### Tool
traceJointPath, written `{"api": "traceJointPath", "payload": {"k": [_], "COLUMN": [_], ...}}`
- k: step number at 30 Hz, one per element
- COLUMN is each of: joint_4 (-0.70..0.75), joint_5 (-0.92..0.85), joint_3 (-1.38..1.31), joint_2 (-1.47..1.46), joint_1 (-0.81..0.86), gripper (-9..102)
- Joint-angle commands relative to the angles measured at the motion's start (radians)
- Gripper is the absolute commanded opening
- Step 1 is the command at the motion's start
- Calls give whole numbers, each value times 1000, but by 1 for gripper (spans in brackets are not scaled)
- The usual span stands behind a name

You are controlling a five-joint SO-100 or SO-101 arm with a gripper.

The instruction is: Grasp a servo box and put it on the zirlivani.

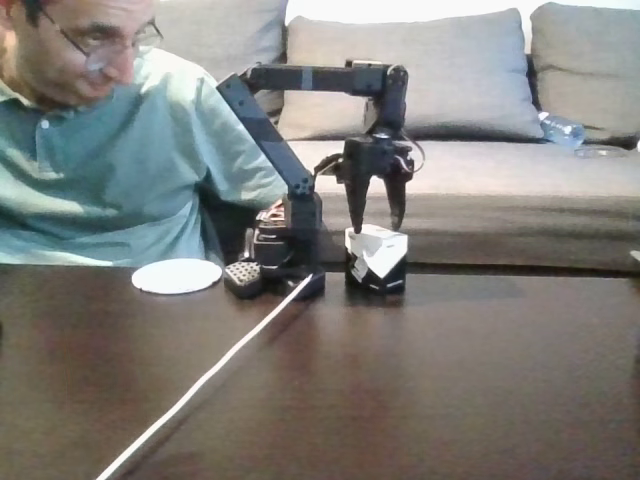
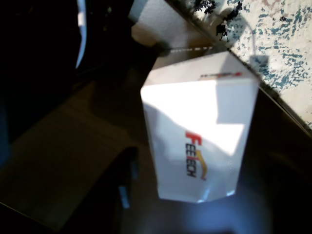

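Directly above the servo box [image 1: 376, 259] on the bench [image 1: 420, 380], the end effector [image 1: 377, 226] hangs spread; zirlivani [image 1: 177, 276] lies well apart.

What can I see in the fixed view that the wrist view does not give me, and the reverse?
The fixed view alone gives the open gripper poised above the servo box, the zirlivani lying left of the arm's base, a person and a sofa. The wrist view alone gives the red lettering on the box top and a patterned rug. Both give the box and the dark table.
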Motion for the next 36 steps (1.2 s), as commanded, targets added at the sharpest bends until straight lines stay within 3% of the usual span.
{"api": "traceJointPath", "payload": {"k": [1,9,16,22,29,32,36], "joint_4": [-26,-179,-179,-95,52,106,169], "joint_5": [-5,-5,-2,6,31,100,316], "joint_3": [9,133,110,-71,-626,-769,-865], "joint_2": [-26,-86,-84,-84,-91,-87,-83], "joint_1": [2,-5,5,60,379,643,1066], "gripper": [35,33,11,11,11,11,11]}}
